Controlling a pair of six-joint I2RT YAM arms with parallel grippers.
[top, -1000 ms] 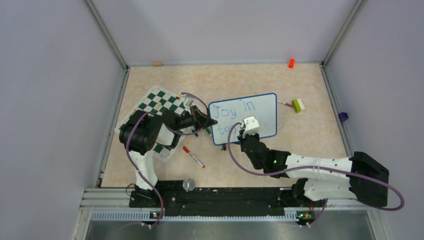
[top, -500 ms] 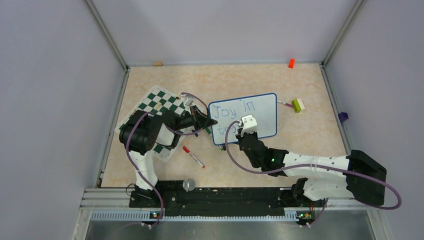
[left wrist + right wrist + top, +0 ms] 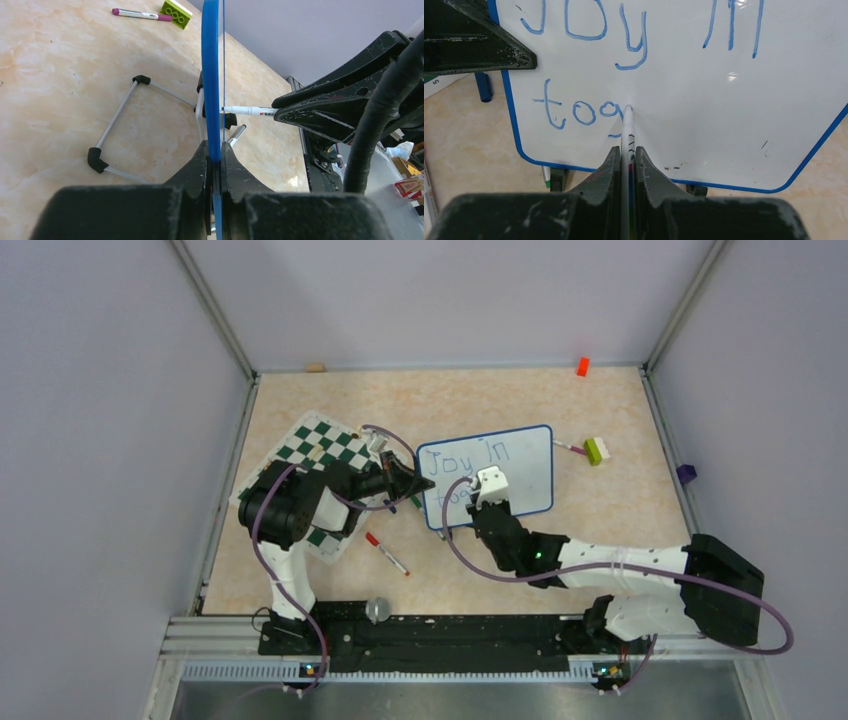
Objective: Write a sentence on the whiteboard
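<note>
Left fingers (image 3: 194,172) clamp the one whiteboard (image 3: 522,458), right fingers (image 3: 607,172) pinch one marker (image 3: 628,127) against it

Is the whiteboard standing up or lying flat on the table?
Standing up: the whiteboard rests on its wire stand, seen edge-on, with the left gripper pinching its frame.

Plain lilac walls (image 3: 450,300) enclose a beige marbled tabletop (image 3: 450,405).

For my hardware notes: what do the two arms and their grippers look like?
The left arm and right arm have black joint housings and white links, each with a looping purple cable. The left gripper and right gripper have black, wedge-shaped, scuffed fingers. A white block sits at the right wrist.
</note>
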